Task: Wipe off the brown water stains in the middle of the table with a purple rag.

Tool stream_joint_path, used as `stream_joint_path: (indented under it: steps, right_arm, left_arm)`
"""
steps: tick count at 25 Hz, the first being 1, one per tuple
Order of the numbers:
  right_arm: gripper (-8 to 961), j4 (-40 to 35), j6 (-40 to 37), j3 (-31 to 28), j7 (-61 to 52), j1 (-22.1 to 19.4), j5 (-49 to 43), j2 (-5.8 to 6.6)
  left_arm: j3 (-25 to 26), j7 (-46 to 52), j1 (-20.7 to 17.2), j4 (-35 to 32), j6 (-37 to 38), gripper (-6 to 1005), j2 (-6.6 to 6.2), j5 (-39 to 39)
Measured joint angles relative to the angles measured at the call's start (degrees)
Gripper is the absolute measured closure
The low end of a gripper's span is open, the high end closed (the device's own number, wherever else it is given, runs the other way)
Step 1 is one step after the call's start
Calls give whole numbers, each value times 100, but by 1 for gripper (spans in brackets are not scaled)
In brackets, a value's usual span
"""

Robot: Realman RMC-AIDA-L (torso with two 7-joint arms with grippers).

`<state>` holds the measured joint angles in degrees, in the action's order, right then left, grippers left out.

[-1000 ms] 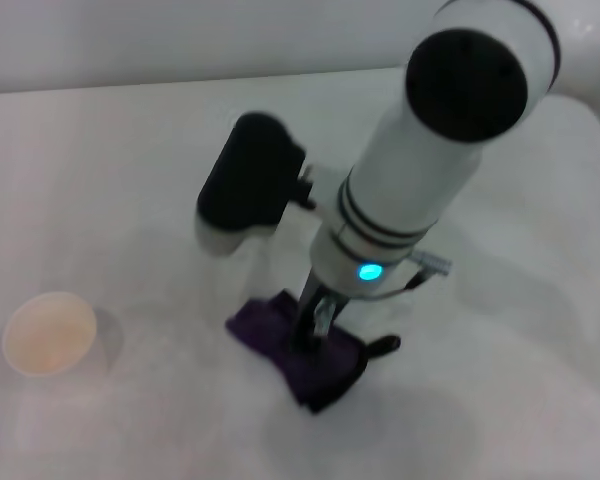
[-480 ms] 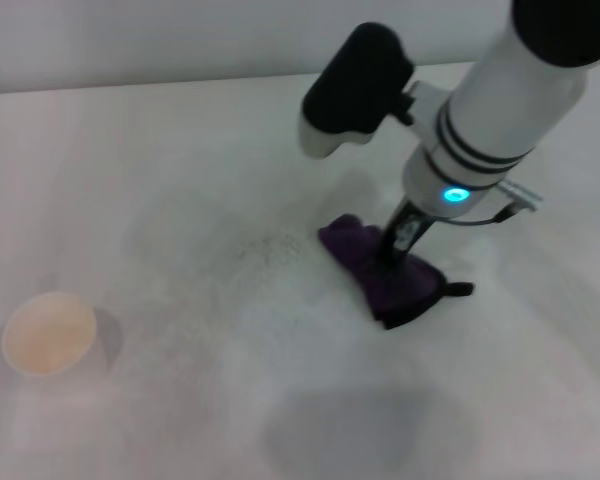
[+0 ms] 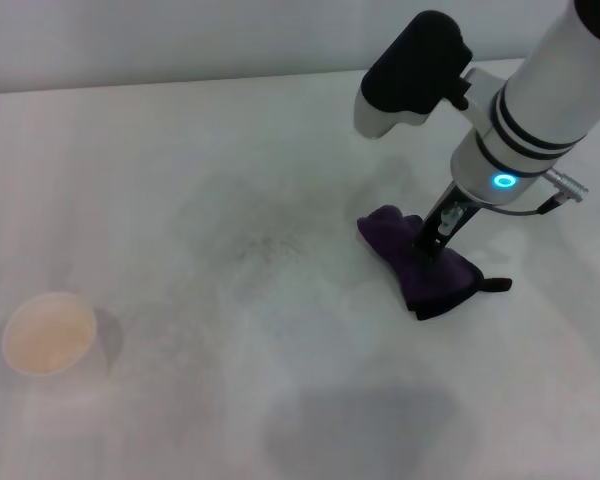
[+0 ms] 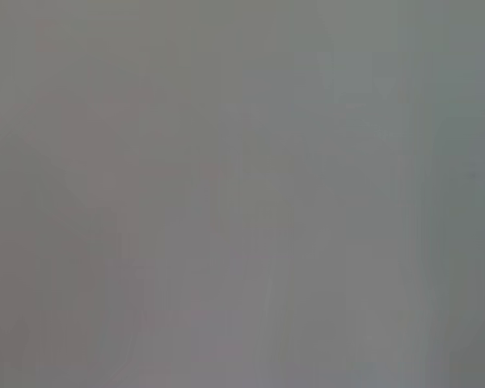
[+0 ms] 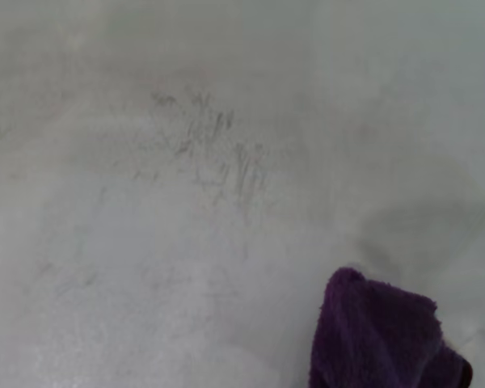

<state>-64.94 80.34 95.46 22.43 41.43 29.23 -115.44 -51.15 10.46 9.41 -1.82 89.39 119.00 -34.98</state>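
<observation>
White table point(image 3: 160, 150), smooth, filling the head view. Right gripper point(image 3: 432, 243): lowered right of centre, fingers clenched on the purple rag point(image 3: 420, 265), pressing it against the tabletop. Rag: bunched, dark edging, small black loop trailing at its right end. Faint grey streaks and speckles point(image 3: 255, 245): on the surface just left of the rag; brown stain not discernible. Paper cup point(image 3: 48, 333): upright, near left, well apart. Left gripper: not seen.

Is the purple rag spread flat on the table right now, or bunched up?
Bunched. The purple rag lies crumpled in a lump on the table, pressed down by the right claw, its black loop sticking out at one side.
</observation>
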Motion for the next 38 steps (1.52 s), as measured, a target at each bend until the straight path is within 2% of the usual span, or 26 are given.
stream_joint_path:
  steps: [8,12,18,21,31,38]
  right_arm:
    - [810,58,-58,-135,96,-15,-23,5]
    - [802,188,-68,-192,71,9,-330,8]
    - [620,299,-195,-394,201,-38,-378,4]
    - [620,270,-303,-739,440,-146,-266,-9]
    - [620,361,-1084,-2522,2310,-792,1268,17]
    - [620,1197,-1900,-3595,4727,-1281,3337,16]
  left_arm:
    - [0,0,26,-4,-6,106,0,0]
    - [0,0,43,-5,-29,106,0,0]
    - [0,0,107,1,-91,107,0,-1]
    - [-1,0,137,-5,-124,106,0,-1]
    - [0,10,240,-4,-220,107,0,1]
    - [-1,47,375,46,-221,107,18,7]
